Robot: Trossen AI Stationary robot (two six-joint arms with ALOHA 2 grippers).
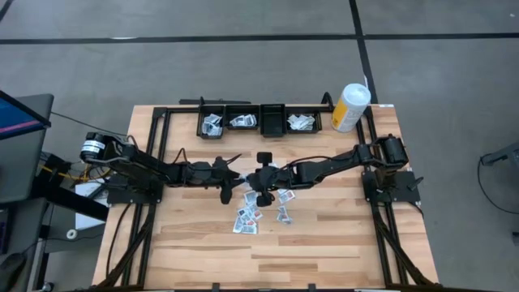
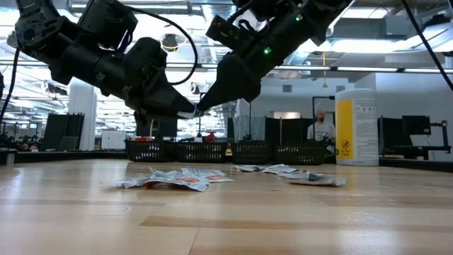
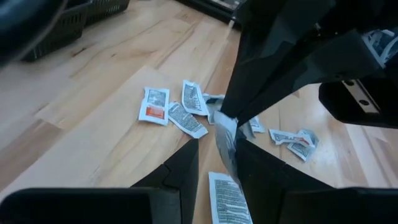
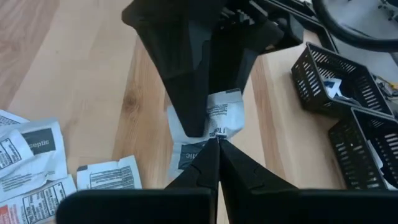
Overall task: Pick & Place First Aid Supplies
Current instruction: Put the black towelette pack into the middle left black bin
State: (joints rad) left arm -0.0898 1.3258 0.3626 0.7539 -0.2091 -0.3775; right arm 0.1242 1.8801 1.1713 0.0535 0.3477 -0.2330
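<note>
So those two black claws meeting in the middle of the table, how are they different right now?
The left gripper has its fingers set apart, with a packet standing between them; the right gripper is pinched fully shut on that same packet's edge. In the overhead view, the left gripper reaches in from the left side and the right gripper from the right. Both are dark, two-fingered, and raised above the loose packets on the table.

White packets (image 1: 246,219) with grey print, white-and-yellow canister (image 1: 350,106).
</note>
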